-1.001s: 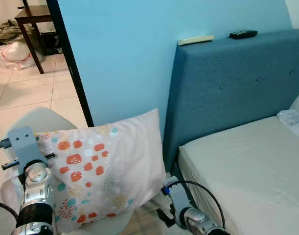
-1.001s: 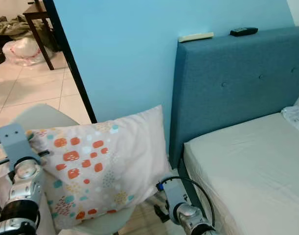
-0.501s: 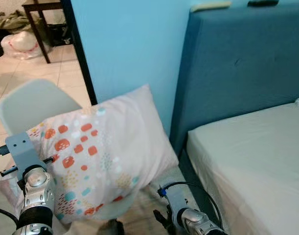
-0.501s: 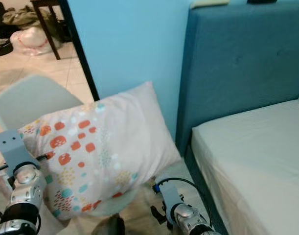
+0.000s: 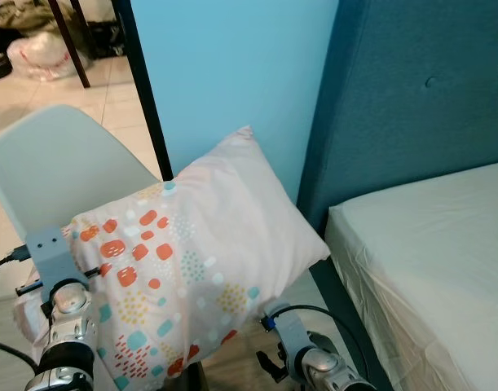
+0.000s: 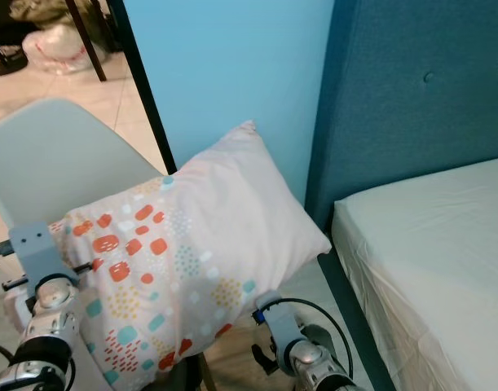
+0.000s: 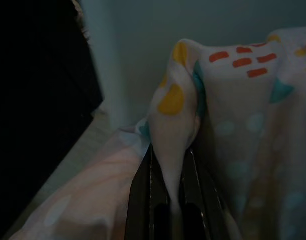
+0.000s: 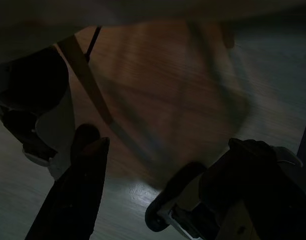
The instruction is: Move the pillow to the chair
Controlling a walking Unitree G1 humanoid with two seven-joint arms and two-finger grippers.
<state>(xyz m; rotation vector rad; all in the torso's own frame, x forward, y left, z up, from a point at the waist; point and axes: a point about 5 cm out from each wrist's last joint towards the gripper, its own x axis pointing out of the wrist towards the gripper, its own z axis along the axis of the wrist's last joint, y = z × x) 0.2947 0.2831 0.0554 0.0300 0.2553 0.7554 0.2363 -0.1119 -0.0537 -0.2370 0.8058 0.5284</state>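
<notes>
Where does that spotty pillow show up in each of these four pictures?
Left eye view: the pillow lies centre-left, over the grey chair.
Right eye view: centre-left too, over the same chair.
Left wrist view: a fold of its cover is pinched between the left gripper fingers.
Right wrist view: I cannot make it out.
Shared landmark: the blue headboard.

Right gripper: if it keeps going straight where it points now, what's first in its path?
Probably the wooden floor. The right gripper hangs low beside the bed, its fingers aimed down past a chair leg. Depth is unclear in the dark wrist view.
</notes>
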